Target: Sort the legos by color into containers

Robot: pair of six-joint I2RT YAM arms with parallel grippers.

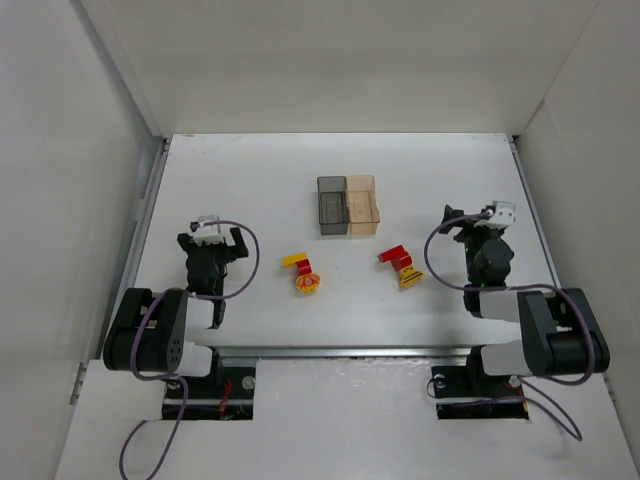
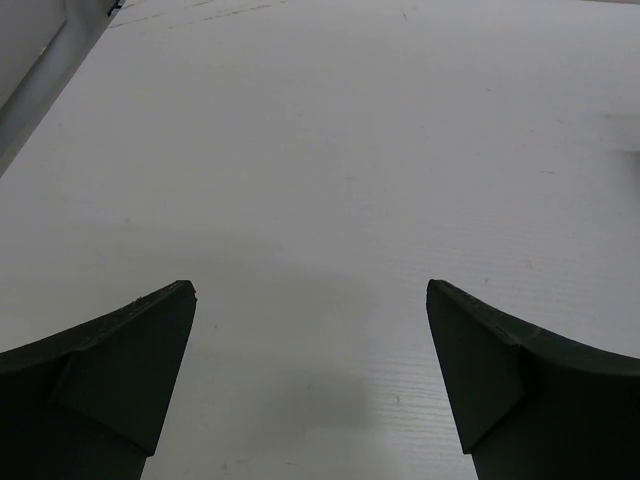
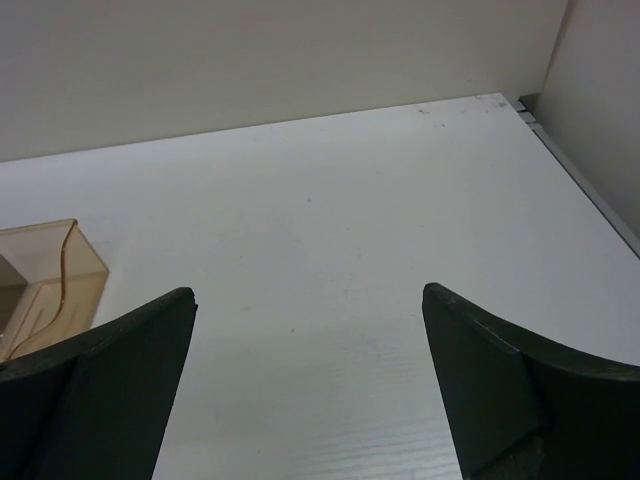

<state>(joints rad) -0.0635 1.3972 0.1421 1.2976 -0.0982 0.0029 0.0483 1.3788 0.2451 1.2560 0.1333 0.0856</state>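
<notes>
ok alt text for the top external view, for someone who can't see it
Two small clusters of red and yellow legos lie on a white table, in front of a joined grey bin and orange bin. The left gripper and right gripper sit open to either side, holding nothing.

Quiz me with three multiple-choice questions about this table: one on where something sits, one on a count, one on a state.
1. Where do the legos lie?
A. inside a gripper
B. on the table, outside the bins
C. stacked on a bin's rim

2. How many bins stand joined together?
A. one
B. two
C. three

3. How is the left gripper?
A. open, holding nothing
B. shut on a red piece
C. shut on a yellow piece

Answers:
1 B: both small clusters sit on bare table, apart from the bins.
2 B: one is dark grey and one tan, side by side.
3 A: its wrist view shows only table between the spread fingers.
</notes>
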